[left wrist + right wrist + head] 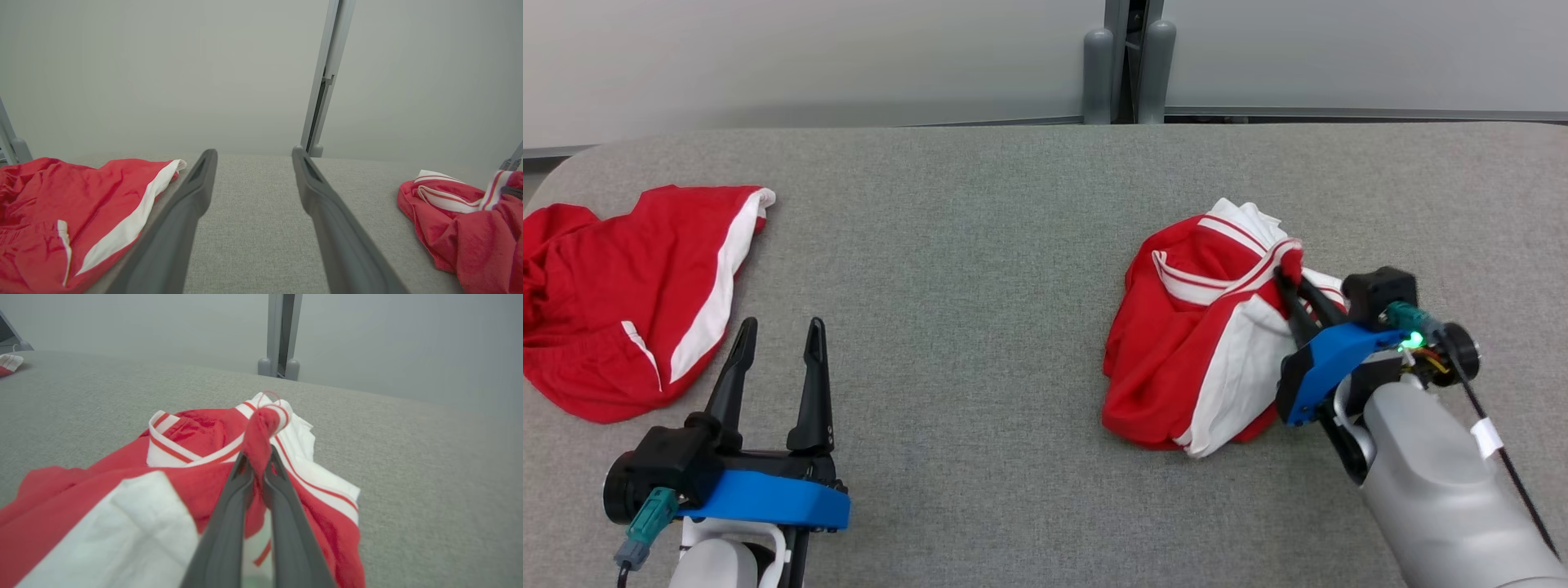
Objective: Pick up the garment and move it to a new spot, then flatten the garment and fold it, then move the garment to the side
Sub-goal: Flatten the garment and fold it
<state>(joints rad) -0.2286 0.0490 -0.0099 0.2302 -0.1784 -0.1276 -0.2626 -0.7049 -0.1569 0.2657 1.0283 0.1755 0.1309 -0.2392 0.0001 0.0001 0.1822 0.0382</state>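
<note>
Crumpled red-and-white fabric garment [1192, 359] on a grey cloth-covered table [980, 245].
Bunched heap, striped trim showing; right gripper [1284, 282] clamped on a red fold, left gripper [778, 333] spread apart.

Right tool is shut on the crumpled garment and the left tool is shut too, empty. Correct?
No: the left tool is open and empty, as the left wrist view shows. The right tool is shut on the crumpled garment.

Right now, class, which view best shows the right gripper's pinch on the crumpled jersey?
The right wrist view: the right gripper pinches a red fold of the crumpled jersey close up. The head view shows this smaller, from above; the left wrist view, only some of the jersey at its right edge.
</note>
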